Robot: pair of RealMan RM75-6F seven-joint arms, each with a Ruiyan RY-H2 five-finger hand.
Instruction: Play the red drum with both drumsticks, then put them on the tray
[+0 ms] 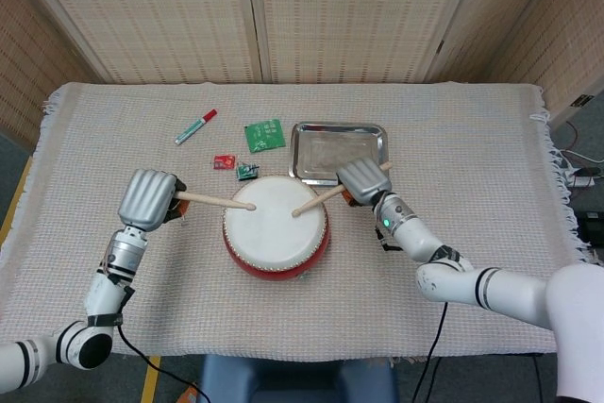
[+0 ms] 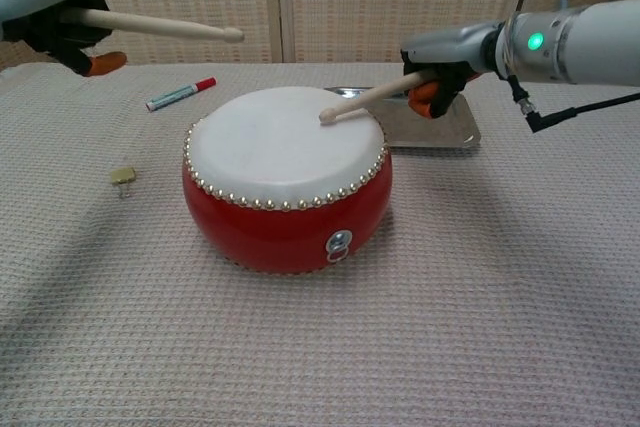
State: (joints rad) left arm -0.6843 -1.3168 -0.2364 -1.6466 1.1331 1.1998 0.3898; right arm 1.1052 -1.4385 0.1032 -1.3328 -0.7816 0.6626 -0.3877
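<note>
The red drum with a white skin stands mid-table. My left hand grips a wooden drumstick held high, its tip well above the drum's left side. To the drum's right, my right hand grips the other drumstick, whose tip touches the skin near its far right part. The metal tray lies behind the drum to the right, with nothing on it.
A red-capped marker, a green circuit board, a small red piece and a small green part lie behind the drum at left. A small brass clip sits left of the drum.
</note>
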